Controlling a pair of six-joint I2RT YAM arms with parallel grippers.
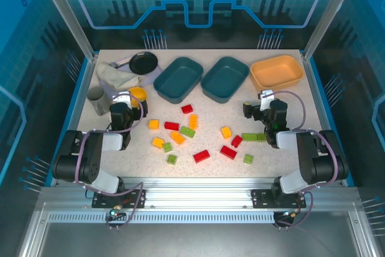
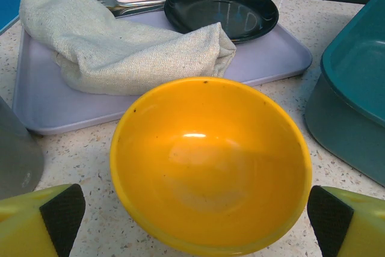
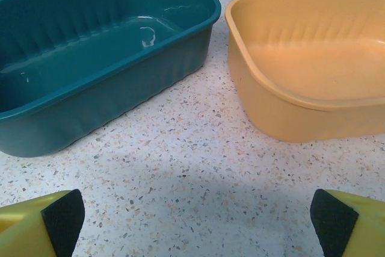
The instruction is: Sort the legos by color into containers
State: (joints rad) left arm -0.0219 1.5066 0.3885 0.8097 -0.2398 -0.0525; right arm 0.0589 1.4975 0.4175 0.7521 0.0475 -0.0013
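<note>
Several legos lie loose on the table's middle: red ones (image 1: 201, 156), orange-yellow ones (image 1: 177, 137) and light green ones (image 1: 253, 137). Behind them stand two dark teal trays (image 1: 178, 79) (image 1: 225, 79) and a pale orange tray (image 1: 276, 72), all empty. My left gripper (image 1: 129, 103) is open at the left, its fingers straddling the near side of a yellow bowl (image 2: 210, 161), nothing held. My right gripper (image 1: 260, 103) is open over bare table. In the right wrist view that gripper (image 3: 197, 218) faces a teal tray (image 3: 102, 46) and the orange tray (image 3: 313, 58).
A lavender tray (image 2: 36, 106) at the back left carries a folded cloth (image 2: 120, 46), a fork (image 2: 120, 4) and a black plate (image 2: 222, 10). A grey cup (image 1: 95, 95) stands left of the bowl. A teal tray wall (image 2: 355, 106) is to the bowl's right.
</note>
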